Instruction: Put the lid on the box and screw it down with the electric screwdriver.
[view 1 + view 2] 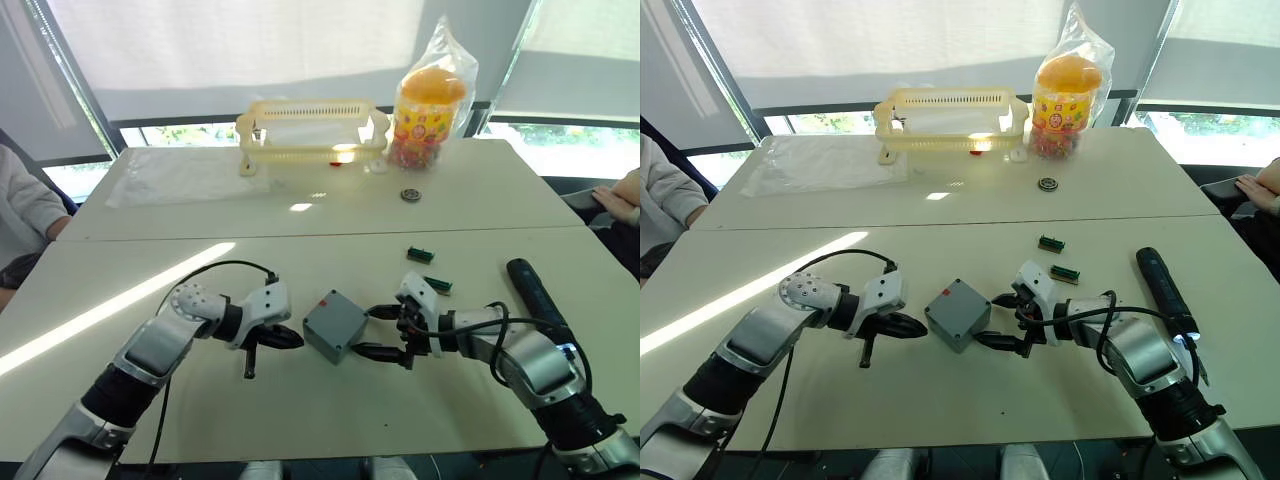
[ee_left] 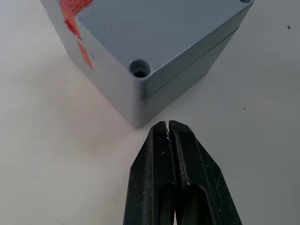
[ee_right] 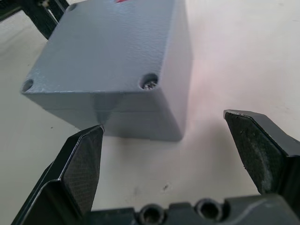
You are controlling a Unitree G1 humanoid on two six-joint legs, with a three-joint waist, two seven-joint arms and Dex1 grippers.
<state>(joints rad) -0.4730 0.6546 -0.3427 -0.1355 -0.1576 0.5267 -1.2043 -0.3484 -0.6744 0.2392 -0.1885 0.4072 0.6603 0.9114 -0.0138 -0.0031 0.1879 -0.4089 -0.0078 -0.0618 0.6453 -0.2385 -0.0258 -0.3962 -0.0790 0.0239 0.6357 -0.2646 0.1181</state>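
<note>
We are looking at the box (image 1: 335,326) sitting on the surface (image 1: 300,400) between our two arms, and the lid (image 3: 101,51) is already lying flush on top of it, its seam showing along the side. Our left gripper (image 1: 283,338) is resting just beside the box's corner with its fingers (image 2: 173,159) pressed together, holding nothing. Our right gripper (image 1: 385,331) is hovering just beside the opposite side with its fingers (image 3: 79,164) spread wide, also empty. The electric screwdriver (image 1: 536,290) is lying well apart, on our right, untouched. A screw head seems to be sitting in one corner hole (image 3: 150,82); the hole (image 2: 139,70) facing the left wrist looks dark, and we cannot tell whether it holds a screw.

We are judging the risks this way: with neither gripper clamping the box, a push from the driver could slide or twist it, and the lid could shift off its holes. Reaching right for the tool could also brush the small green connector blocks (image 1: 428,270).
</note>
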